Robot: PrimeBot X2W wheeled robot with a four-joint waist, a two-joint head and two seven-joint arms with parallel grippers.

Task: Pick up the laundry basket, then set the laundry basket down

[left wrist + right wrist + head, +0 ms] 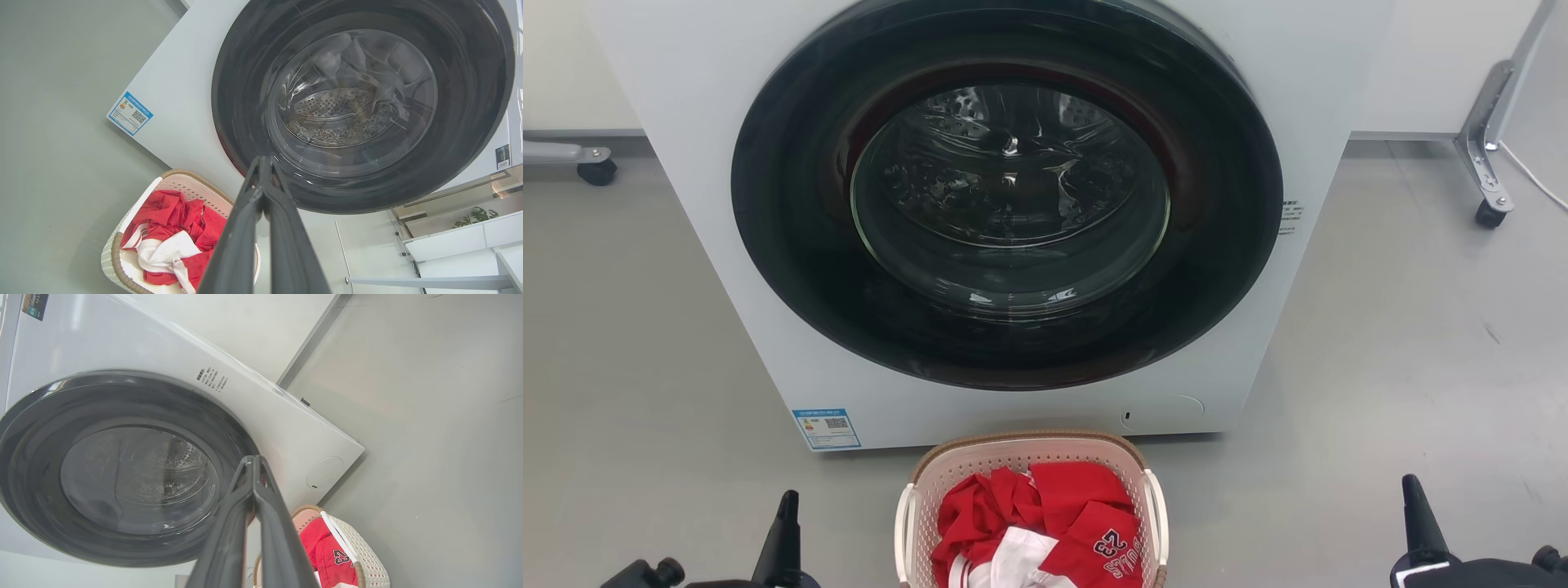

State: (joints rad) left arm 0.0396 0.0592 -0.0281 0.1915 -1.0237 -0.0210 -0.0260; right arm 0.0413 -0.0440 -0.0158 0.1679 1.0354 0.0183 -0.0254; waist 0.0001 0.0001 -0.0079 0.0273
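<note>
The laundry basket (980, 465), holding a red and white jersey (1086, 531), sits on the grey floor (1380, 367) just in front of the washing machine (719, 245), between the two grippers. Its white loop handles (903, 531) face outward, one to each side. The left gripper (788, 510) stands nearer its handle than the right gripper (1414, 502) does. Both have their fingers pressed together, empty.

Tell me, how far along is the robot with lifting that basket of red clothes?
Nothing looks done yet. The laundry basket sits on the floor before the washing machine, untouched. In hand: the left jaws and right jaws are shut and empty, flanking it but apart from it. Left: grip the handles, lift, set it down.
</note>
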